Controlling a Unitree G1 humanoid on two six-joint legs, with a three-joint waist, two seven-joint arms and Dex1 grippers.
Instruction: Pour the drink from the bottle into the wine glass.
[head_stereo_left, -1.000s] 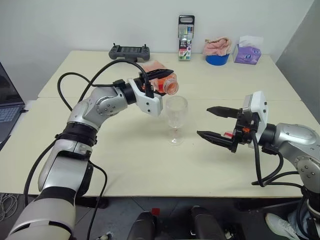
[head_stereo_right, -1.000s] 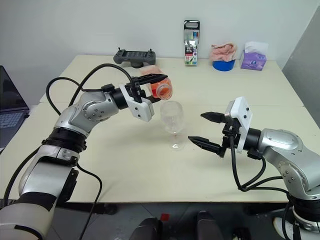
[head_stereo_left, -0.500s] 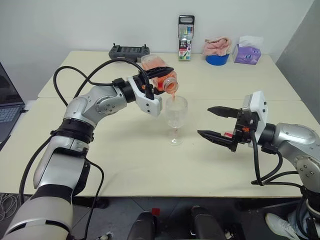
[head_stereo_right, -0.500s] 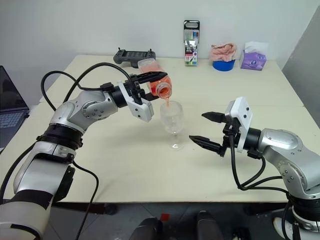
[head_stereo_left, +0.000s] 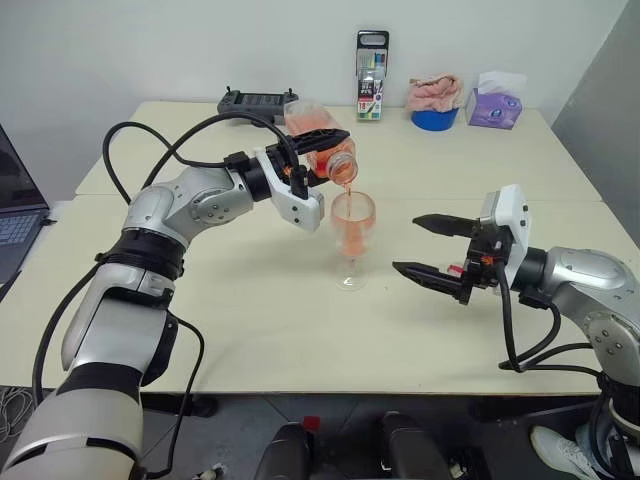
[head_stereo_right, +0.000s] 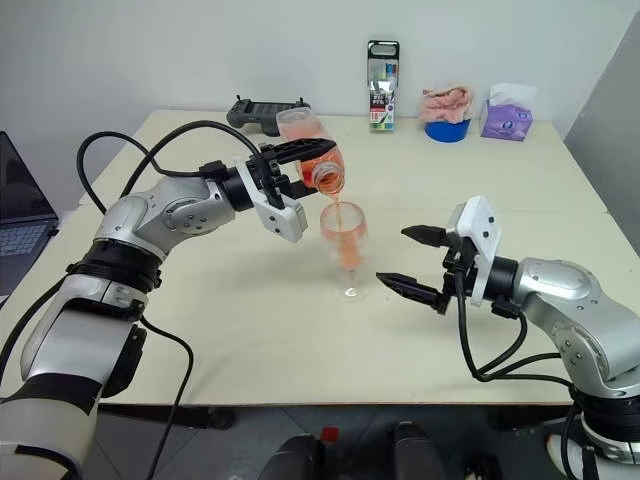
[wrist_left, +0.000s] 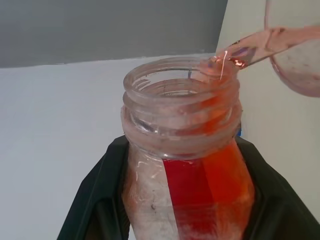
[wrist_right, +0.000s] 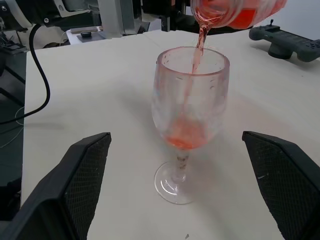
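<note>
My left gripper (head_stereo_left: 325, 150) is shut on the clear bottle (head_stereo_left: 312, 125), which is tipped mouth-down over the wine glass (head_stereo_left: 352, 225). Its black fingers (wrist_left: 95, 200) clamp the bottle (wrist_left: 185, 150) on both sides. The orange-red drink (head_stereo_left: 347, 190) runs in a thin stream from the uncapped mouth into the bowl. The wine glass (wrist_right: 190, 100) stands upright at mid-table, drink pooled in its bowl and streaked down its inner wall. To its right, my right gripper (head_stereo_left: 405, 243) is open and empty, its fingers (wrist_right: 75, 180) pointing at the glass from a short distance.
Along the table's far edge are a black controller (head_stereo_left: 258, 102), a tall pen pack (head_stereo_left: 371, 62), a blue bowl with a pink cloth (head_stereo_left: 434, 118) and a purple tissue box (head_stereo_left: 495, 108). A laptop (head_stereo_left: 15, 215) sits off the table's left side.
My left wrist has rolled and tipped the bottle further. The drink started to flow, and the glass went from empty to holding orange-red liquid. The right gripper stayed still.
</note>
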